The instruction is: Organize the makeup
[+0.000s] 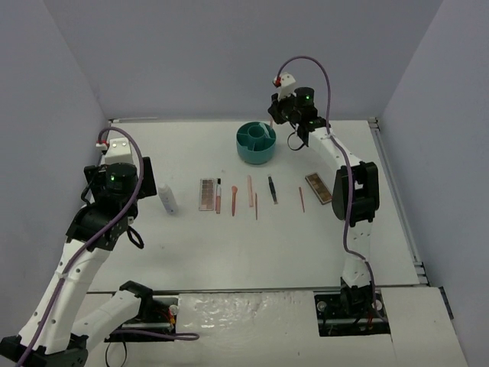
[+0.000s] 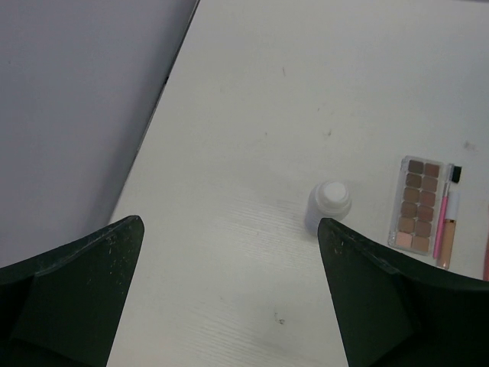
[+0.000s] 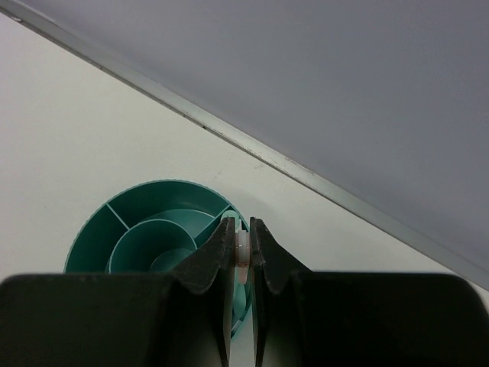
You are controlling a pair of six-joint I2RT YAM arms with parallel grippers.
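Thin pale stick held above round teal divided plastic cup
Right tool was clamped on it, left tool spread apart; release into a compartment was called for

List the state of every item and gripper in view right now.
round teal divided cup: upright, pale item standing in one compartment
left gripper: open, empty
right gripper: shut on thin pale stick, over the cup's rim
white bottle: standing upright
left brown eyeshadow palette: lying flat
right brown eyeshadow palette: lying flat
dark tweezers: lying flat
loose thin sticks: lying flat
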